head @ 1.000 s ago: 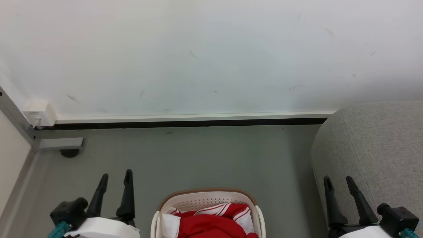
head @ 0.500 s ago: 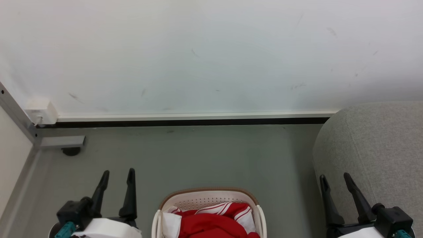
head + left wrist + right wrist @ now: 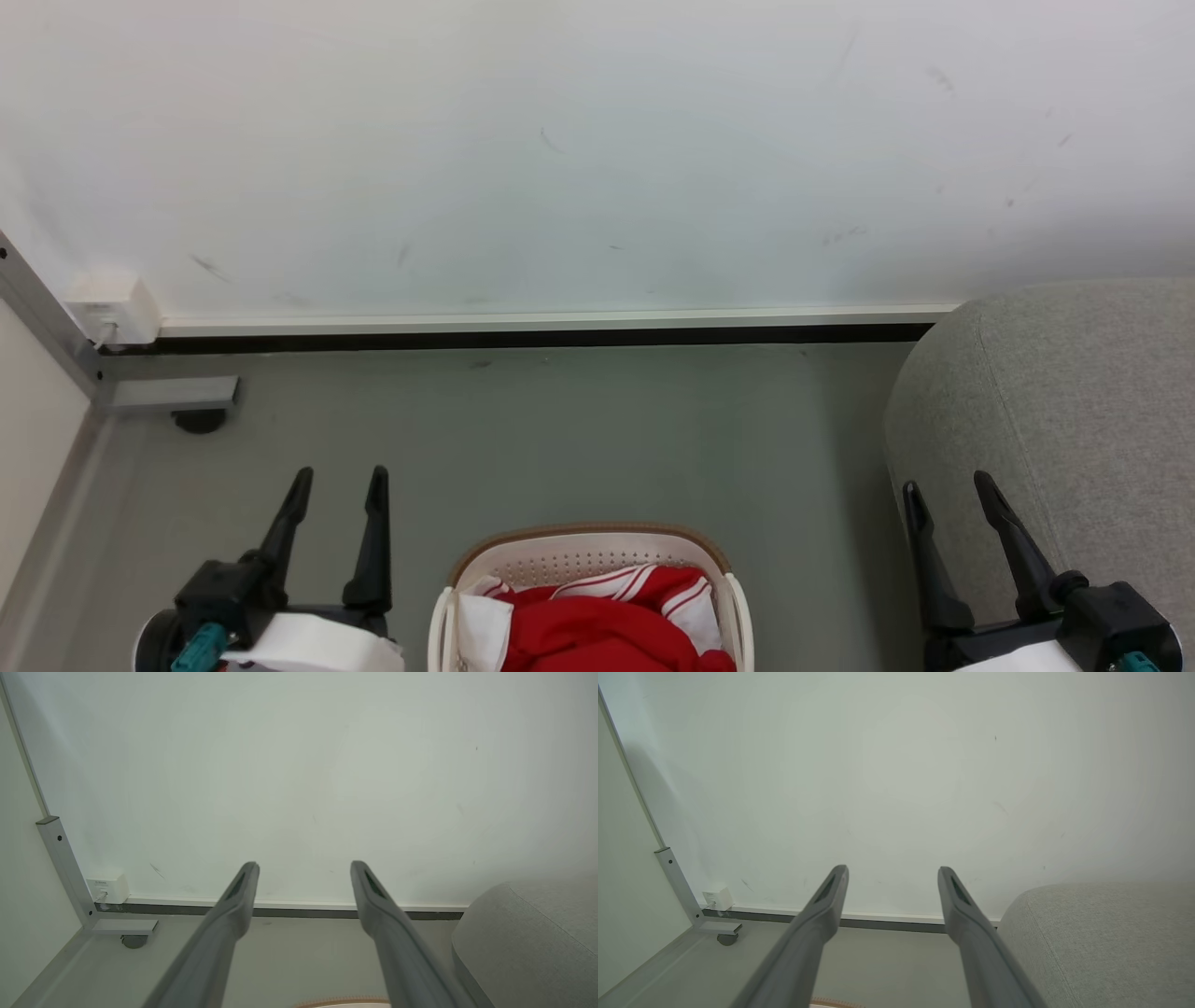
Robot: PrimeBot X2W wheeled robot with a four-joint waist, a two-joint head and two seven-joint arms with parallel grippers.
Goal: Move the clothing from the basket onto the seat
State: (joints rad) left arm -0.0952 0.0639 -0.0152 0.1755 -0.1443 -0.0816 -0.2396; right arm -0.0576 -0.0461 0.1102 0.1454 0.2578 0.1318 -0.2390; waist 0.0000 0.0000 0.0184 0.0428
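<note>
A white wall (image 3: 597, 140) backs the grey seat (image 3: 1074, 392) at right. On the floor (image 3: 597, 439) beside it, the cream basket (image 3: 588, 537) holds the red-and-white clothing (image 3: 597, 625). The left gripper (image 3: 340, 476) and right gripper (image 3: 945, 481) flank the basket, fingers spread wide, empty.

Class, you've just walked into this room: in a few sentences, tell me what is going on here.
A two-armed robot faces a basket on the floor holding red and white clothing. Its left gripper and right gripper hang open and empty either side of it, touching nothing. The grey seat stands at the robot's right with no clothing on the part shown; the move has not yet begun.
</note>
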